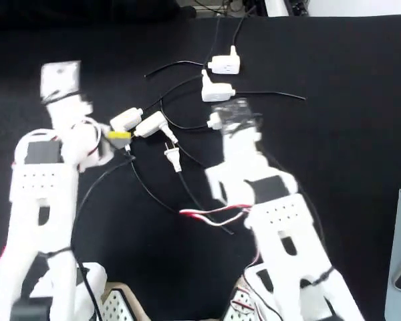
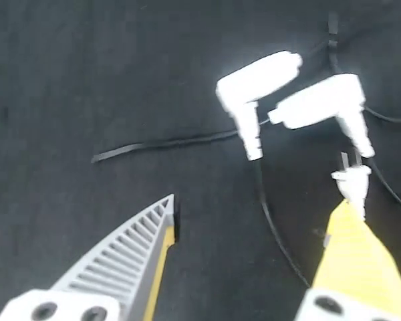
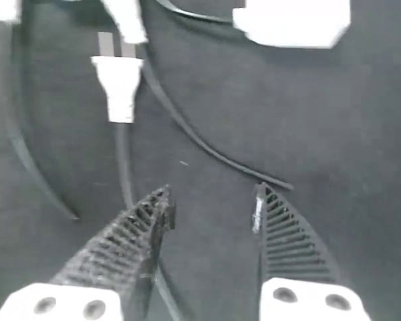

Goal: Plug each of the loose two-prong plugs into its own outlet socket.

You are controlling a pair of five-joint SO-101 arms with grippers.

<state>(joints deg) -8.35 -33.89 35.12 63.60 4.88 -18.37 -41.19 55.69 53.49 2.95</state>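
Black tabletop (image 1: 347, 134) — plug (image 2: 353, 182) near left jaws

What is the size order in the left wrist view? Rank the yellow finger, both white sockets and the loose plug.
1. Yellow finger, though it is nearest the camera.
2. One white socket and the other socket: alike, unranked.
3. Loose plug.

The matte black table (image 1: 347, 167) swallows most of the light and stays dark, with hardly a shadow to read on it. Against it the white arms (image 1: 43, 187) and outlet sockets (image 1: 224, 65) glare until their surfaces wash out to flat white. In the right wrist view a plug (image 3: 118, 87) blooms the same way. A bright strip of room lies along the high view's far edge.
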